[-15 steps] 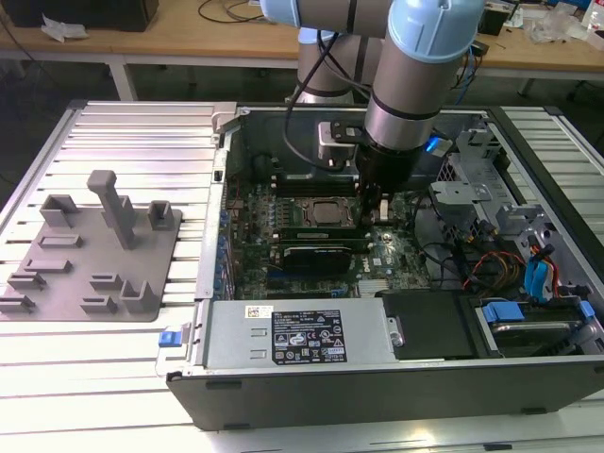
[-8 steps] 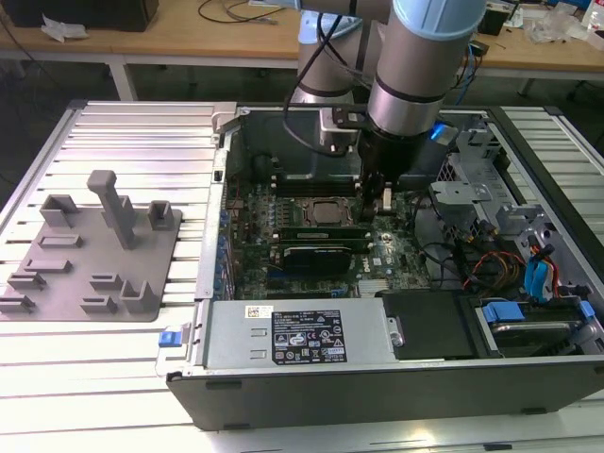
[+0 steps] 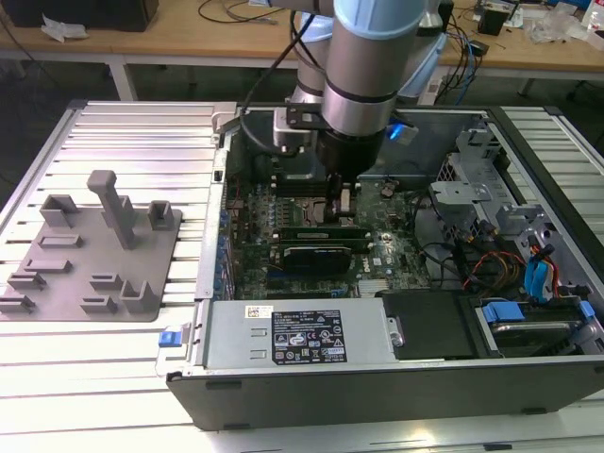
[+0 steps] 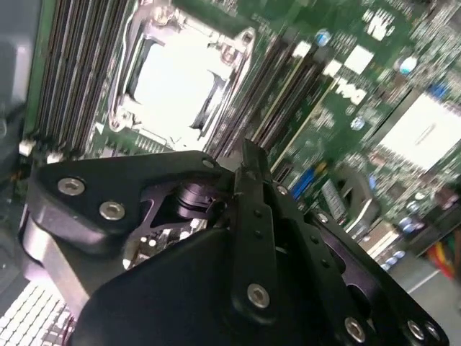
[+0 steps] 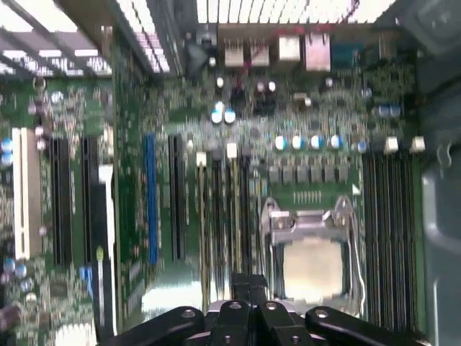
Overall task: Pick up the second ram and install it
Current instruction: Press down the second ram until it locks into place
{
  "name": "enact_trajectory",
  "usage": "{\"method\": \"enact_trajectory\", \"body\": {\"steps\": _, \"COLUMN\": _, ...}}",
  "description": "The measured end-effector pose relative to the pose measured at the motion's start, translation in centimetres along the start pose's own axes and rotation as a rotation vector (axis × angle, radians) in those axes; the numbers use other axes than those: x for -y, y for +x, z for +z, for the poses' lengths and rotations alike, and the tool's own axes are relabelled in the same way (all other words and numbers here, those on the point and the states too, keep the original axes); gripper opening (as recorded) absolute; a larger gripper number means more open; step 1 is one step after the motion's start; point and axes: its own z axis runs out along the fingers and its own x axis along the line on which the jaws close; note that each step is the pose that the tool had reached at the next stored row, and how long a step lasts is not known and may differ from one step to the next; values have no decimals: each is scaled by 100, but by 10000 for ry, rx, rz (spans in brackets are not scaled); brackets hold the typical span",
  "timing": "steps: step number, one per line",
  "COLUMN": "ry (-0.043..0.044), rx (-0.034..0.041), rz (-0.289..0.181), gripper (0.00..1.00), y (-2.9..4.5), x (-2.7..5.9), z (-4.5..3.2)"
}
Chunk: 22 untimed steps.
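**Second ram at its slot, my claw right above it**

The second ram stood on edge among the memory slots beside the processor socket, inside the open computer case. My claw was directly over it, apparently touching its top edge; I could not tell whether it was clenched on the stick or shut on nothing. I judged that a tilted or off-slot stick could jam or bend under pressure. The black expansion card crowded one side, while the grey fixture sat well apart on the desk.
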Motion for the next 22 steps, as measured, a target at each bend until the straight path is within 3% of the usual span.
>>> {"method": "enact_trajectory", "body": {"steps": 1, "ry": 0, "rx": -1, "rz": 0, "gripper": 8, "y": 2, "x": -40, "z": 2}}
{"method": "enact_trajectory", "body": {"steps": 2, "ry": 0, "rx": -1, "rz": 3, "gripper": 8, "y": 6, "x": -133, "z": 6}}
{"method": "enact_trajectory", "body": {"steps": 5, "ry": -1, "rx": -2, "rz": 5, "gripper": 8, "y": 8, "x": -194, "z": 10}}
{"method": "enact_trajectory", "body": {"steps": 10, "ry": 16, "rx": -1, "rz": 3, "gripper": 8, "y": 10, "x": -238, "z": 14}}
{"method": "enact_trajectory", "body": {"steps": 12, "ry": 40, "rx": 0, "rz": 2, "gripper": 8, "y": 15, "x": -279, "z": 64}}
{"method": "enact_trajectory", "body": {"steps": 22, "ry": 40, "rx": -1, "rz": 2, "gripper": 8, "y": 37, "x": -309, "z": 138}}
